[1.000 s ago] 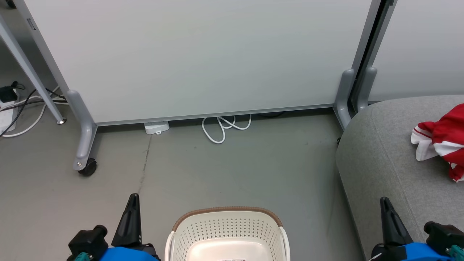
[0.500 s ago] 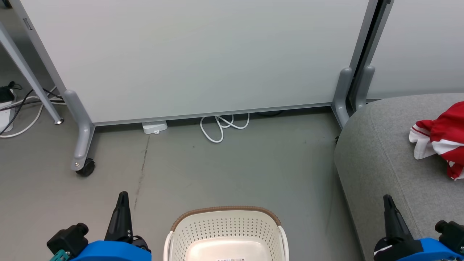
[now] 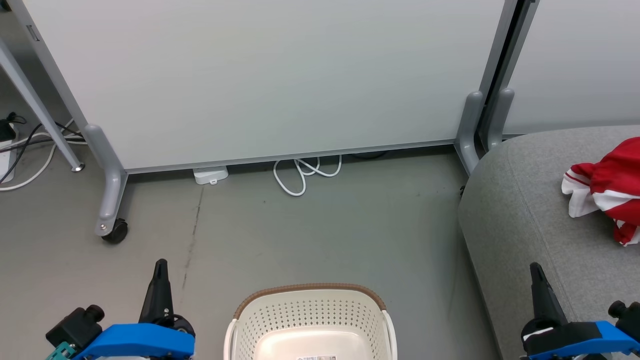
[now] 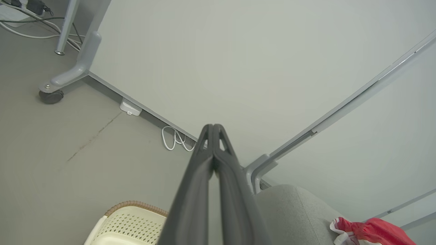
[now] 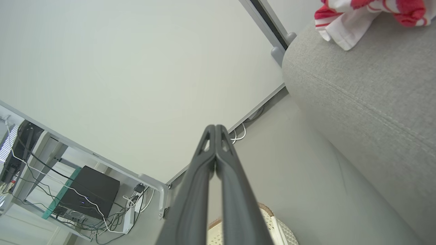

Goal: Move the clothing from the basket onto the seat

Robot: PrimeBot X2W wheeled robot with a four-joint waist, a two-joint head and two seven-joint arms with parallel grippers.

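The cream basket with its brown rim stands on the floor at the bottom middle; the part of its inside that shows holds no clothing. Red-and-white clothing lies bunched on the light grey seat at the right, also seen as clothing and clothing in the wrist views. My left gripper hangs shut and empty left of the basket. My right gripper is shut and empty over the seat's front edge. Both pairs of fingertips touch: left gripper, right gripper.
A wheeled white partition closes off the back, its caster at the left. A white cable loop and a small white box lie at its foot. More cables trail at the far left.
The view has shifted slightly. Both grippers have risen slightly in the picture and moved outward, the left one further left. Basket and clothing stay put.
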